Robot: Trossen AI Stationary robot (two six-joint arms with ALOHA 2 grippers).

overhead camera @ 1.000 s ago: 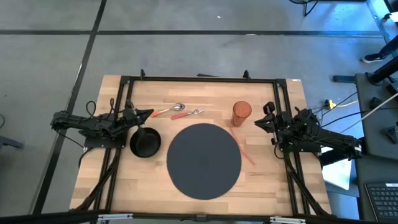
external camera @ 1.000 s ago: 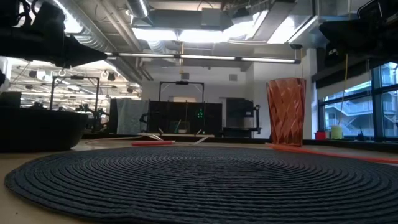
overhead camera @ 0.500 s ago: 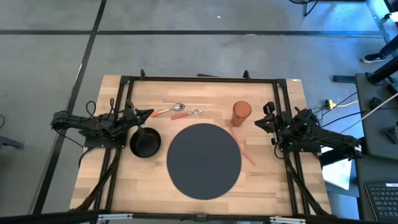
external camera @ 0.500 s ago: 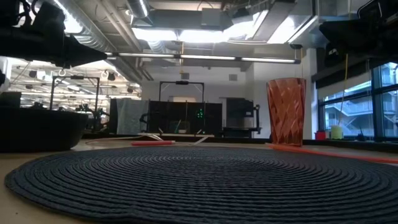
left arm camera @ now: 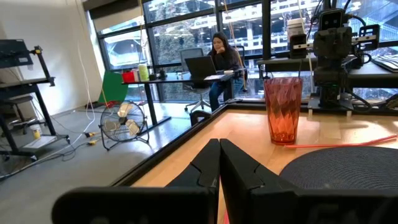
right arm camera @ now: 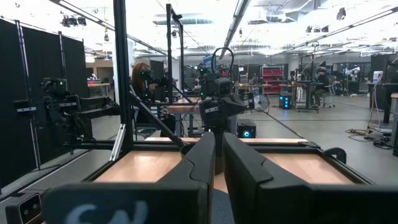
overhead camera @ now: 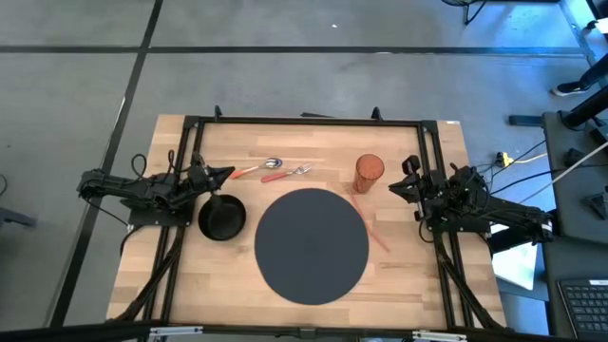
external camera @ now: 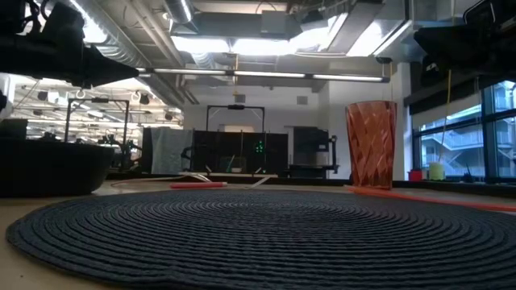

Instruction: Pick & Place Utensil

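Observation:
A spoon (overhead camera: 258,168) with a red handle and a fork (overhead camera: 287,172) with a red handle lie flat on the wood near the table's far edge. My left gripper (overhead camera: 228,174) hovers shut just left of the spoon, above the black bowl's far rim; its fingers (left arm camera: 219,163) meet in the left wrist view. My right gripper (overhead camera: 391,187) waits shut at the table's right side, beside the orange tumbler (overhead camera: 369,174); its fingers (right arm camera: 217,155) are closed in the right wrist view.
A round dark woven placemat (overhead camera: 312,245) fills the table's middle. A black bowl (overhead camera: 221,218) stands at its left. An orange straw (overhead camera: 370,224) lies by the mat's right edge. The tumbler (external camera: 372,145) stands upright at far right. A person sits at a desk beyond the table.

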